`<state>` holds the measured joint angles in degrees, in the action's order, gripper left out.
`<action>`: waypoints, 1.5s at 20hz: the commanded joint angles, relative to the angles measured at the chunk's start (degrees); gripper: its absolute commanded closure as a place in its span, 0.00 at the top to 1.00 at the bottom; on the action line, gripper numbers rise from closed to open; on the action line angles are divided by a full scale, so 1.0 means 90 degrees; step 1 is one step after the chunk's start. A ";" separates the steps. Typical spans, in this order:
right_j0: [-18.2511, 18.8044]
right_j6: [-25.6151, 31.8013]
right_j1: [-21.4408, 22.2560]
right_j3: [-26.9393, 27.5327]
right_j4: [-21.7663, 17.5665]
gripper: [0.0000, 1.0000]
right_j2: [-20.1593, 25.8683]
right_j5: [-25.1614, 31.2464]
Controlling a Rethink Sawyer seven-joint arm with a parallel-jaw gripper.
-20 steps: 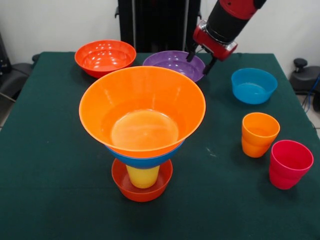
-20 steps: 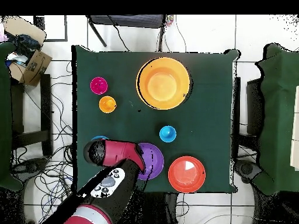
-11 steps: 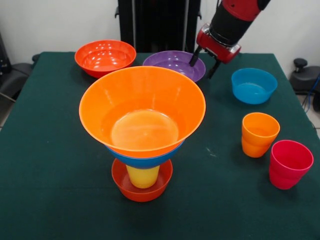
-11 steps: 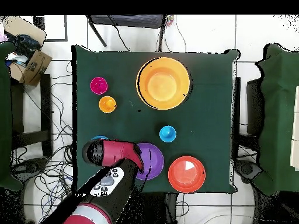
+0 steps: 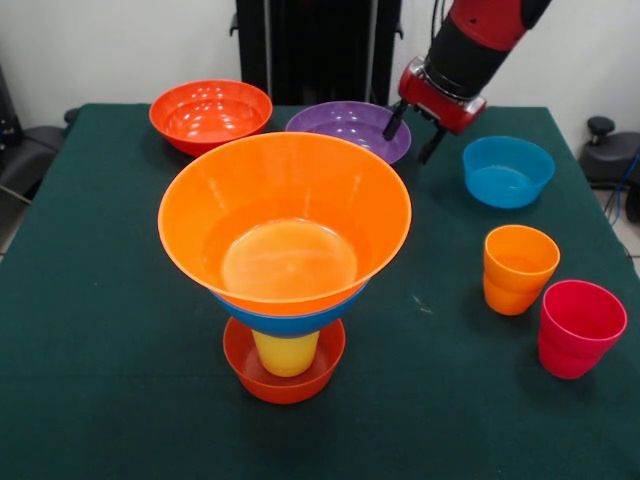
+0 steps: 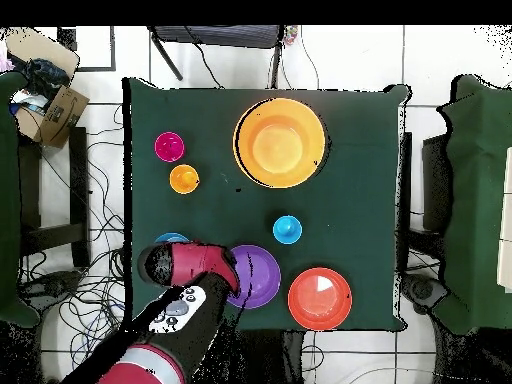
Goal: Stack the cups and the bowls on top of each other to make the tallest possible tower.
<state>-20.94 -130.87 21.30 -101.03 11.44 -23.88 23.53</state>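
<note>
Centrally in the front view stands the tower: a small red-orange bowl sits on the cloth, a yellow cup stands inside it, and a blue bowl and a large light orange bowl flare wide above the narrow cup. All the pieces are smooth, glossy plastic with round rims, and the light orange bowl's flat bottom shines. The table is covered in matte dark green cloth.

Toward the upper left of the frame rests a medium red-orange bowl, and just right of it, behind the tower, a purple bowl. At the right a teal-blue bowl sits alone, with an orange cup below it and a pinkish red cup near the lower right, both tapered and upright, close together. In the overhead view a blue cup stands between the tower and the purple bowl.

From the upper right the red and black arm slants down, its wrist tilted. The gripper hangs at the purple bowl's right rim with its two dark fingers spread apart, one over the rim and one outside it, holding nothing.
</note>
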 commanded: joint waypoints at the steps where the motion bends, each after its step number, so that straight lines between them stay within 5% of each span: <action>1: -0.0384 -0.1460 -0.0667 -0.0045 0.0309 1.00 0.0470 -0.0491; 11: -0.0738 -0.1653 -0.1091 -0.0207 0.0540 1.00 0.0276 -0.0844; 18: -0.1311 -0.1838 -0.1217 -0.0094 0.0680 1.00 -0.0417 -0.0197; 30: -0.1212 -0.1613 -0.1119 -0.0212 0.0650 1.00 -0.0257 -0.0265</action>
<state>-33.37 -135.02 12.19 -101.20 15.27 -30.84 20.46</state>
